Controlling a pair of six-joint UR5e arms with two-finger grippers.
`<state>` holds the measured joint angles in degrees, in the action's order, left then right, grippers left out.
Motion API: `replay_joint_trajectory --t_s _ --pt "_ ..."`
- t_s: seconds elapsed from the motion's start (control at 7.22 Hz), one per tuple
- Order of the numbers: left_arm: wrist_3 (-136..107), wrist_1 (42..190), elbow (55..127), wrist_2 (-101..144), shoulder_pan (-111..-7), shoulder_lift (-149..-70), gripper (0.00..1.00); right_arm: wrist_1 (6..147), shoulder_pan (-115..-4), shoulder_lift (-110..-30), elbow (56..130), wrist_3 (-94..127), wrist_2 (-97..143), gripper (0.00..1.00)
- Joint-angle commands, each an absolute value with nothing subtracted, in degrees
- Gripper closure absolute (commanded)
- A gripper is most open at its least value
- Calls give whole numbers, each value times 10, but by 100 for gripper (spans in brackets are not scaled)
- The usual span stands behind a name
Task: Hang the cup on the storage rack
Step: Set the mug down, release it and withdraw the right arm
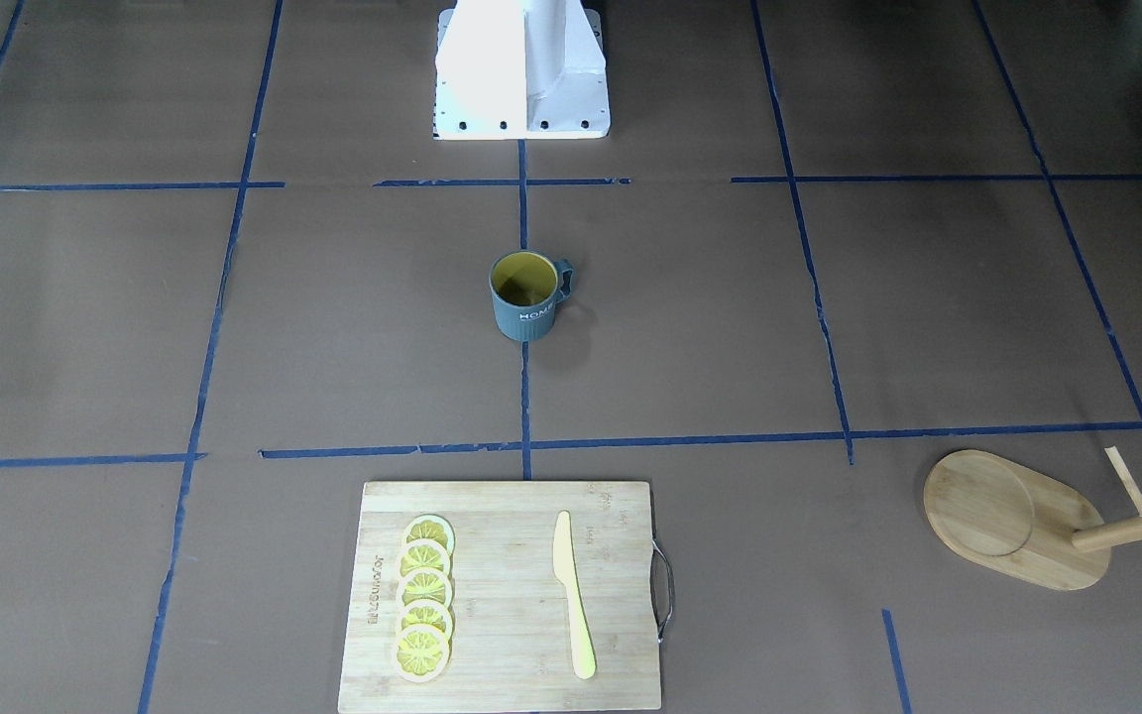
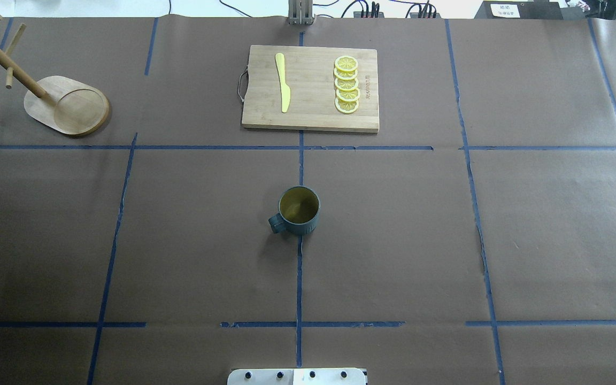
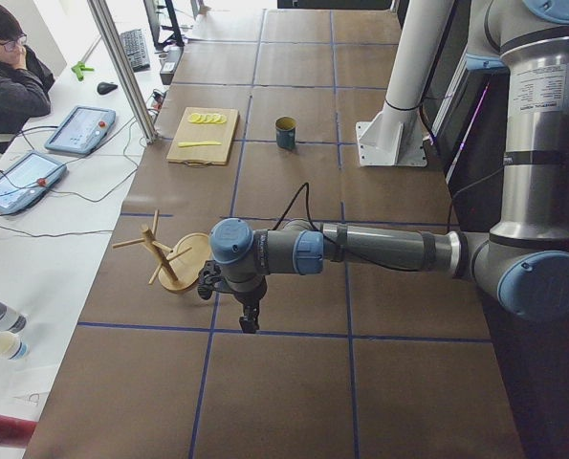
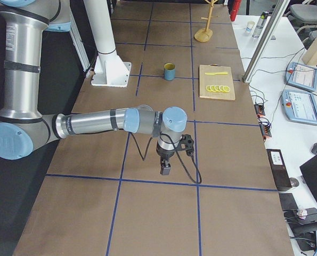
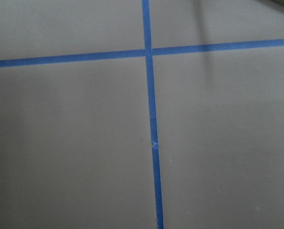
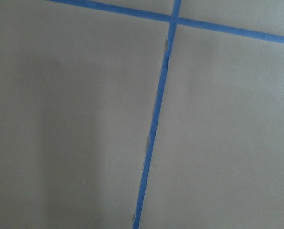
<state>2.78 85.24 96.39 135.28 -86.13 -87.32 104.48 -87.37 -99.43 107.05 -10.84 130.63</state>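
The cup (image 1: 524,297) is a dark teal ribbed mug with a yellow inside, and it stands upright alone at the table's middle (image 2: 298,210), its handle toward the robot's left. The storage rack (image 2: 67,104), a bamboo mug tree with an oval base (image 1: 1012,516), stands at the far left corner with bare pegs. My left gripper (image 3: 251,320) hangs low over the table near the rack, far from the cup; I cannot tell if it is open. My right gripper (image 4: 165,169) hangs over the table's right end; its state cannot be told. Both wrist views show only brown paper and blue tape.
A bamboo cutting board (image 2: 310,88) with a yellow knife (image 2: 282,81) and several lemon slices (image 2: 347,84) lies at the far middle. The robot's white base (image 1: 521,69) stands behind the cup. A person (image 3: 7,76) sits at a side desk with tablets.
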Motion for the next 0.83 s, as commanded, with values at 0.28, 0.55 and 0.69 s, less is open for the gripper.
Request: replay_joint_trajectory --t_s 0.28,0.55,0.69 --pt "27 905 994 1353 -862 -894 0 1038 -886 -1006 1079 -110 1299 0" --pt "28 915 1010 1357 -860 -898 0 1036 -885 -998 1080 -88 1301 0" --pt "27 946 1028 1358 -855 -900 0 1023 -885 -995 1083 -86 1299 0"
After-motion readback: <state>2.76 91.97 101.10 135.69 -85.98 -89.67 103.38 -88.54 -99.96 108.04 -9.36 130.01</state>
